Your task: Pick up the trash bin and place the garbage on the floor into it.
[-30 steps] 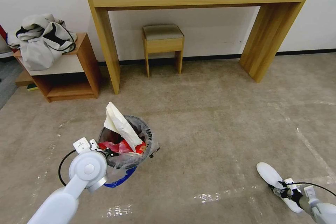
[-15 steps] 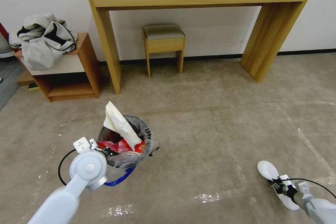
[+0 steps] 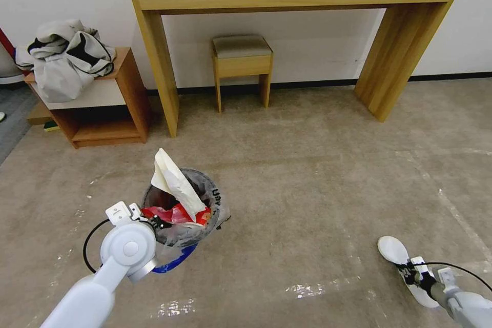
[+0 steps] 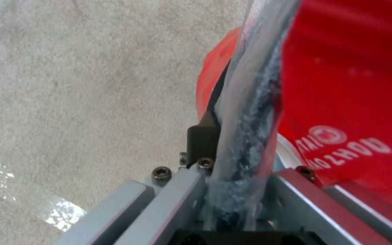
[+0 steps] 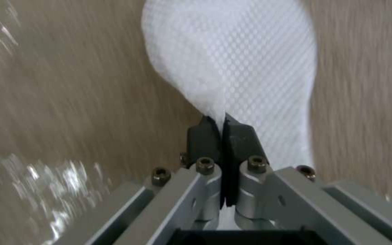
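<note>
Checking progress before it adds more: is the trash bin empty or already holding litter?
Holding litter. The trash bin, gripped at its rim by the left gripper, shows red wrappers and white paper sticking up.

Left gripper (image 3: pixel 154 224) jaws clamped; right gripper (image 5: pixel 224 126) jaws pinched

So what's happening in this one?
The robot is collecting litter from the carpet. Its left gripper is shut on the rim of the trash bin, holding it low at its left side; the bin already holds red wrappers and a white paper piece. The right gripper is pinching a flat white textured item low at the robot's right, over the floor.
</note>
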You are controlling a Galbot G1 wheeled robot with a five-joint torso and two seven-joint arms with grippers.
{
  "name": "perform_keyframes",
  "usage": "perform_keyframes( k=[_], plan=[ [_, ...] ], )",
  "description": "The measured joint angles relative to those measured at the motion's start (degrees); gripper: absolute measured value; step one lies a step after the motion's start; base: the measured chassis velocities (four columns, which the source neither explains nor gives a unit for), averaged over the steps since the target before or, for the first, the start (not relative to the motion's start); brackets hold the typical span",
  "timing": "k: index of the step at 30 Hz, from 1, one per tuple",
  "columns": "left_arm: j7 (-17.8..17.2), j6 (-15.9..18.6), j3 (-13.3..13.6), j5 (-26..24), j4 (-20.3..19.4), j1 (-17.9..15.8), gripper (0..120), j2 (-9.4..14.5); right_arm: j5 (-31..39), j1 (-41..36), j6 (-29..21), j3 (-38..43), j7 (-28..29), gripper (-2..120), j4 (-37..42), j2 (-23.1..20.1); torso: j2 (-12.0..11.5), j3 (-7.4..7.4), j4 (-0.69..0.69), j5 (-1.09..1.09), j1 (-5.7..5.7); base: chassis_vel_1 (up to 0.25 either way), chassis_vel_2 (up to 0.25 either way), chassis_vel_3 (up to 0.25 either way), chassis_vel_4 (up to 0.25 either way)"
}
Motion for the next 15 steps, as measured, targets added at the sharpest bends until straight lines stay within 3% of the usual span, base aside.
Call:
perform_keyframes(
  k=[7, 9, 10, 12, 13, 15],
  plan=[
    [-0.28, -0.01, -0.12, -0.94, -0.21, -0.32, 0, 0.14, 4.57, -1.59, 1.63, 4.99, -2.70, 0, 11.56, -5.86, 0.00, -0.01, 0.03, -0.06, 0.00, 0.000, 0.000, 0.000, 0.000],
    [-0.58, -0.01, -0.22, -1.40, -0.56, -0.31, 0, 0.58, 6.43, -1.91, 3.37, 7.01, -4.36, 0, 18.05, -12.09, 0.01, -0.01, 0.02, -0.10, 0.00, 0.000, 0.000, 0.000, 0.000],
    [-0.58, -0.01, -0.22, -1.40, -0.56, -0.31, 0, 0.58, 6.43, -1.91, 3.37, 7.01, -4.36, 0, 18.05, -12.09, 0.01, -0.01, 0.02, -0.10, 0.00, 0.000, 0.000, 0.000, 0.000],
    [-0.68, -0.03, -0.52, -1.74, -0.71, -0.38, 0, 1.04, 8.47, -2.14, 4.08, 8.43, -5.77, 0, 21.84, -17.86, 0.02, -0.02, 0.01, -0.13, 0.00, 0.000, 0.000, 0.000, 0.000],
    [-0.68, -0.03, -0.52, -1.74, -0.71, -0.38, 0, 1.04, 8.47, -2.14, 4.08, 8.43, -5.77, 0, 21.84, -17.86, 0.02, -0.02, 0.01, -0.13, 0.00, 0.000, 0.000, 0.000, 0.000],
    [-0.65, -0.06, -0.61, -2.02, -0.76, -0.70, 0, 1.02, 11.37, -2.09, 5.73, 11.14, -8.36, 0, 24.59, -22.45, 0.02, -0.02, -0.01, -0.12, 0.00, 0.000, 0.000, 0.000, 0.000]
  ],
)
